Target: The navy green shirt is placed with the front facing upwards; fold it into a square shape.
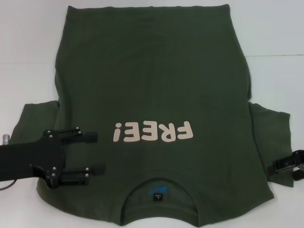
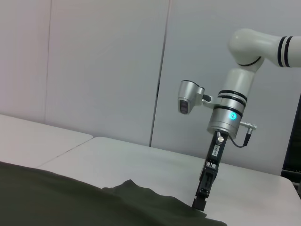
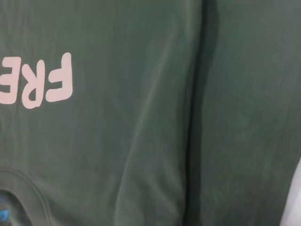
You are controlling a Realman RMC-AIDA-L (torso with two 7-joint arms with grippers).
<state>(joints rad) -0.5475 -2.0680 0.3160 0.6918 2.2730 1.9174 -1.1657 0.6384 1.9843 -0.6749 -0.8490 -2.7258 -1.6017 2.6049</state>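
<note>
The navy green shirt (image 1: 156, 80) lies flat on the white table (image 1: 28, 57), front up. Its pale pink "FREE!" print (image 1: 153, 132) is near the middle, and its ribbed collar (image 1: 159, 187) is at the near edge. My left gripper (image 1: 92, 153) is open, its two black fingers spread over the shirt's near left shoulder, beside the left sleeve (image 1: 35, 118). My right gripper (image 1: 281, 166) is at the outer edge of the right sleeve (image 1: 270, 128). In the left wrist view the right gripper (image 2: 201, 202) points down at a slant, its tip at the sleeve cloth (image 2: 141, 195). The right wrist view shows the shirt (image 3: 131, 141) and part of the print (image 3: 42, 84).
The shirt covers most of the table, and bare white table shows at the far left and far right (image 1: 275, 42). A seam in the table surface (image 2: 66, 153) runs behind the shirt. Grey wall panels (image 2: 103, 70) stand beyond the table.
</note>
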